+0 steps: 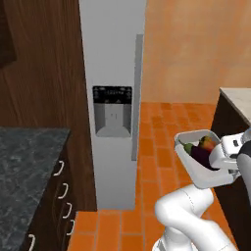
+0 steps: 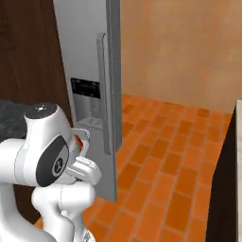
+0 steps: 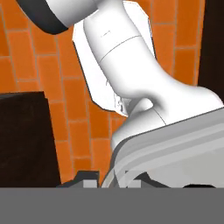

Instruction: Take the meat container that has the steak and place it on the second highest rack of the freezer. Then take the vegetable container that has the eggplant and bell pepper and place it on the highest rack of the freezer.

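The white vegetable container (image 1: 196,164) hangs tilted in the air at the right, in front of the freezer (image 1: 112,54). In it lie the dark purple eggplant (image 1: 201,154) and the orange-red bell pepper (image 1: 207,142). My gripper (image 1: 215,159) is shut on the container's right rim. In the hand view the container's pale wall (image 3: 175,148) fills the lower right, beside my gripper (image 3: 114,180). The freezer's grey door with its black dispenser panel (image 1: 112,94) and bar handle (image 1: 138,98) faces me. Its racks, the meat container and the steak are out of view.
A dark stone counter (image 1: 29,152) over wooden drawers stands at the left. A second dark counter with a pale top (image 1: 240,100) is at the right, close to my hand. Dark wooden cabinets (image 1: 44,63) stand left of the freezer. Orange tiled floor (image 1: 162,127) lies between.
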Robot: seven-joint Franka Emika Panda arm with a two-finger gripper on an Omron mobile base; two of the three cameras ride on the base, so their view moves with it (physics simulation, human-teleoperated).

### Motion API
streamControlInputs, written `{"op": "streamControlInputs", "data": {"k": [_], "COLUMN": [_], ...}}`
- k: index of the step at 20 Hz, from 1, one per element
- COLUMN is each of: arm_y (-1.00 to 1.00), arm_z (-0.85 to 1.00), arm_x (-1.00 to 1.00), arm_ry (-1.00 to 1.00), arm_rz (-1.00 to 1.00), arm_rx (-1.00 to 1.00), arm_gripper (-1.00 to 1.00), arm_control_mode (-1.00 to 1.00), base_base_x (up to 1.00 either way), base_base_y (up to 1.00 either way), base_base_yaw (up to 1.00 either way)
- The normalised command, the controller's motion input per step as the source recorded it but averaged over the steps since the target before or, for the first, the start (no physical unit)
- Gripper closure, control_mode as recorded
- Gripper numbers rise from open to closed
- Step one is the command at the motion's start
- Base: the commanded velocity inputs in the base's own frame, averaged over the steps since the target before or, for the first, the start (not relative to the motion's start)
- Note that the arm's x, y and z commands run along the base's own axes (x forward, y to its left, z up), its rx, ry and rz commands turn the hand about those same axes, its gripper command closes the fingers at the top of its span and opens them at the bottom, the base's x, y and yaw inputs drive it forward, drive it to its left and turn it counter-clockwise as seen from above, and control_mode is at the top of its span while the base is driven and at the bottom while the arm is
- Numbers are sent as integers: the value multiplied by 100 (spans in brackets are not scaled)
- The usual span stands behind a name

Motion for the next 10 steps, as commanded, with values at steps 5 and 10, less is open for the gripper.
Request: {"op": "streamControlInputs", "data": {"k": [5, 10], "arm_y": [0, 0], "arm_z": [0, 0], "arm_x": [0, 0], "arm_ry": [0, 0], "arm_rz": [0, 0], "arm_rx": [0, 0], "arm_gripper": [100, 100], "arm_control_mode": [100, 100], "base_base_x": [20, 96], "base_base_y": [-13, -57], "base_base_yaw": [-80, 1]}}
